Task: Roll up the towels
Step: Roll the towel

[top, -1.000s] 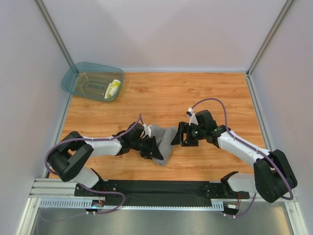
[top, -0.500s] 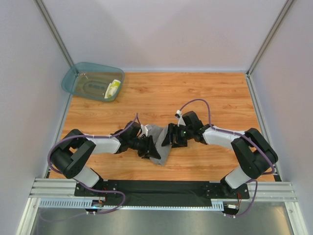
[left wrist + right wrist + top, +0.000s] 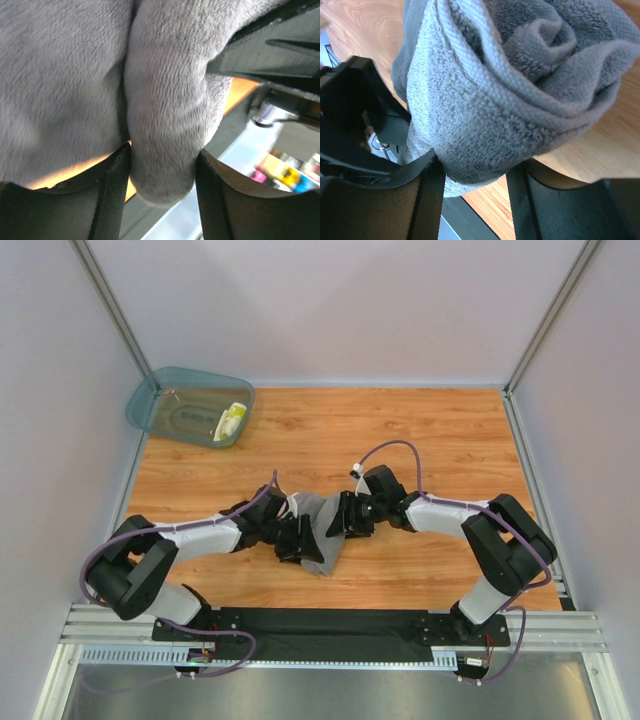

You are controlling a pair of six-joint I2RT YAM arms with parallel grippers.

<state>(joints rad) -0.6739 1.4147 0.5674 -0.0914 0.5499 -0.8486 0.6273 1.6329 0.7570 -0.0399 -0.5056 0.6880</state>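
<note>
The grey terry towel (image 3: 322, 532) lies bunched and partly rolled at the table's middle, between both grippers. My left gripper (image 3: 297, 536) is opening at its left side; in the left wrist view a thick grey fold (image 3: 165, 145) sits between the fingers (image 3: 112, 200). My right gripper (image 3: 342, 516) grips the towel's right end; the right wrist view shows the spiral roll (image 3: 520, 85) held between its fingers (image 3: 427, 200). The small yellow-and-white cloth (image 3: 231, 421) lies inside the teal tub.
The translucent teal tub (image 3: 160, 400) stands at the table's back left corner. Wooden tabletop (image 3: 420, 430) stretches behind and to the right. A black strip (image 3: 330, 620) runs along the near edge between the arm bases.
My right gripper has moved left onto the towel's right end, and the right arm has folded in. The towel is more compact. My left gripper shifted slightly.
</note>
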